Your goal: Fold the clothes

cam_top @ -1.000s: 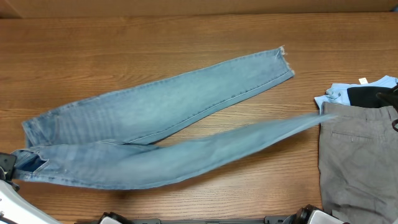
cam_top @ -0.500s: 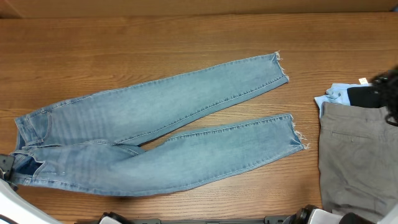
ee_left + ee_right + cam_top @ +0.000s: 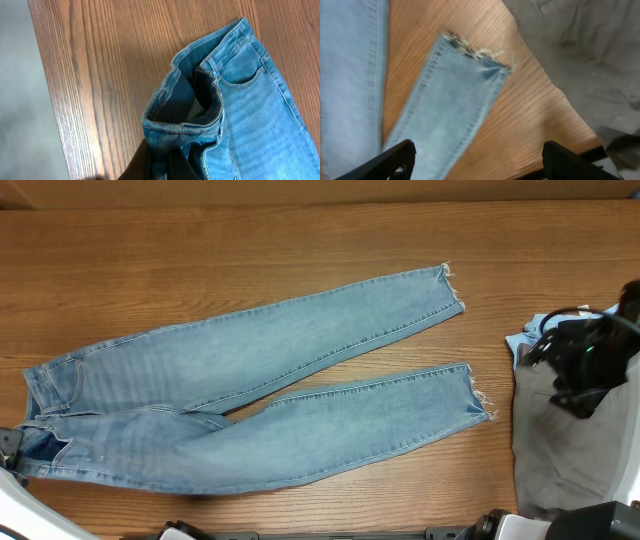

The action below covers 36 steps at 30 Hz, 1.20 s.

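Overhead, jeans (image 3: 150, 370) partly on table (image 3: 300, 250), waist corner held up by left gripper, legs apart

No text, label, brand, number or sign can be read in any view; the jeans (image 3: 250, 380) show only plain stitching at the waist, with no legible tag or patch
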### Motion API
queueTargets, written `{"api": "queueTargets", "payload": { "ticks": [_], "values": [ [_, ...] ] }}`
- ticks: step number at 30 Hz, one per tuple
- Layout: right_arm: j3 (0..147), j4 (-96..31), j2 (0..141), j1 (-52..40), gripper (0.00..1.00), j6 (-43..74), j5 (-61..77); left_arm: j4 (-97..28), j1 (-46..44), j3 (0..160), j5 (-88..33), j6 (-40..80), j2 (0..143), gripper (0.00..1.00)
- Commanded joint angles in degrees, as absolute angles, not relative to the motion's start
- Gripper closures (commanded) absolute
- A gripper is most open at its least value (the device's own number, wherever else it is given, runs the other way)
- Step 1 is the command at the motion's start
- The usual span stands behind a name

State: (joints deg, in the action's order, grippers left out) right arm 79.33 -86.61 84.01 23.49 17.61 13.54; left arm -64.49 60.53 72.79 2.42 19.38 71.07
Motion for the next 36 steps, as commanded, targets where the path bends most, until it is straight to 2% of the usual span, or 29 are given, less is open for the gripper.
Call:
{"api": "queueTargets", "payload": {
  "ticks": [1, 5, 8, 12, 20, 25, 32, 36],
  "values": [
    [70.8, -82.4, 81.6, 23.3, 0.15, 16.6, 15.0, -63.9, 61.1, 74.6, 2.9, 20.2, 71.4, 0.96],
    [60.0, -74.4, 81.7, 23.3, 0.22, 20.1, 15.7, -63.9, 61.1, 74.6, 2.9, 20.2, 71.7, 0.96],
    [52.7, -68.8, 81.8, 23.3, 0.37, 23.2, 15.8, -63.9, 61.1, 74.6, 2.7, 20.2, 71.9, 0.96],
    [46.2, -61.6, 81.8, 23.3, 0.47, 26.3, 16.0, -63.8, 61.1, 74.6, 1.8, 20.2, 72.1, 0.96],
    [39.7, -47.8, 81.8, 23.2, 0.45, 29.3, 18.3, -63.9, 61.1, 74.6, 1.8, 20.2, 72.8, 0.96],
    [37.5, -41.4, 82.3, 23.2, 0.52, 31.8, 18.3, -63.9, 61.1, 74.6, 1.7, 20.2, 72.8, 0.96],
    [35.6, -37.1, 85.7, 23.2, 0.53, 33.1, 18.2, -63.9, 61.1, 74.6, 1.5, 20.2, 72.8, 0.96],
    [35.1, -34.5, 87.2, 23.2, 0.6, 32.8, 19.4, -63.9, 61.1, 74.6, 1.5, 20.2, 72.8, 0.96]
  ]
}}
